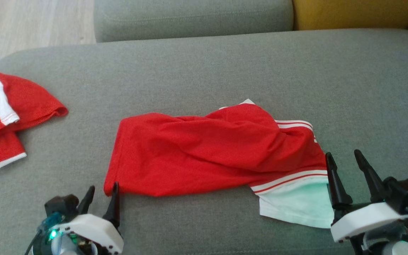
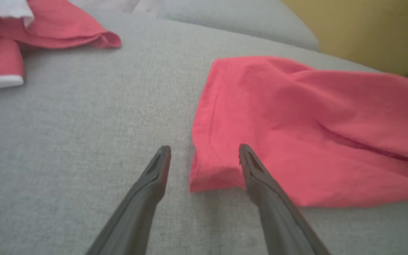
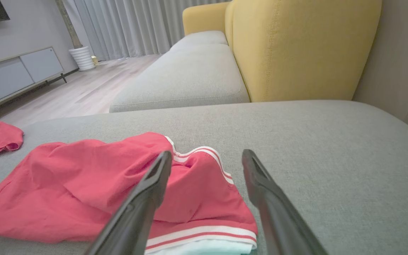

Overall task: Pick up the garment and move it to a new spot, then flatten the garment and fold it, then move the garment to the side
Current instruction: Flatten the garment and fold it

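Nearest the robot, the left gripper sits low on the grey sofa seat with its two fingers spread wide and gripping nothing. The near-left corner of the red garment lies in the gap between them. In the left wrist view, the left gripper has one finger crossing the edge of the red garment; whether that finger presses on the cloth cannot be told, as this view is soft.

The right gripper is also wide open and empty. One of its fingers stands in front of the white, red-striped hem at the garment's right end and hides part of it. Contact there cannot be judged.

The garment lies crumpled across the middle of the seat, long side running left to right, and a pale lining shows at its near-right corner. From the right wrist, the right gripper points over the striped end of the red garment.

Further left, well apart, a second red garment with white trim is cut off by the frame edge. Behind the seat are a yellow cushion, a wood floor and grey curtains.
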### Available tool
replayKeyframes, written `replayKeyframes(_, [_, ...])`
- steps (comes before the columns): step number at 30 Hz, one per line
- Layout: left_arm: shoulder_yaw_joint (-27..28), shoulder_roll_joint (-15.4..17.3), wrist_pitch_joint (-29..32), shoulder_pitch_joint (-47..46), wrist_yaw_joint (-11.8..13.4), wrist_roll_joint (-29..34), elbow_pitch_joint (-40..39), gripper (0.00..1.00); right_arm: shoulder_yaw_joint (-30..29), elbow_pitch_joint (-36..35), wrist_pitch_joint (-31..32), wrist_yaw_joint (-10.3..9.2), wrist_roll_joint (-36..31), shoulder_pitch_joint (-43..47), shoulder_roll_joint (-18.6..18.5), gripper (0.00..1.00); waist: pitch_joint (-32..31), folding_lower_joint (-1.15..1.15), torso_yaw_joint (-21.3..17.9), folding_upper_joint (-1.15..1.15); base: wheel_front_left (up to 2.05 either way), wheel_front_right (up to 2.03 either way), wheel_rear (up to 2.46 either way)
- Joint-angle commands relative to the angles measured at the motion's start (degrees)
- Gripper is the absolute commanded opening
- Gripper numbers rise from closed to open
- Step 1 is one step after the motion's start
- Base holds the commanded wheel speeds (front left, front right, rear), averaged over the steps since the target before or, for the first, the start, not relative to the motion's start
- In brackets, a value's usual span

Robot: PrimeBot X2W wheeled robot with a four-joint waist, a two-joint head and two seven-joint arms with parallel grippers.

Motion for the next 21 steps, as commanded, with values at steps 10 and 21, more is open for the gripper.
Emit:
replayKeyframes(10, [1.8, -0.9, -2.5, -7.3, -5.3, -3.1, 9.8, 1.00, 1.5, 0.2, -1.4, -0.05, 1.6, -3.3, -0.3, 1.00, 2.6, 0.00, -1.2, 0.00, 0.00, 0.00, 0.00])
replayKeyframes(21, [1.2, -1.4, -4.5, -9.8, -7.2, -3.2, 15.2, 0.00, 0.9, 5.5, 1.1, -0.05, 1.7, 0.7, -0.3, 1.00, 3.2, 0.00, -1.3, 0.00, 0.00, 0.00, 0.00])
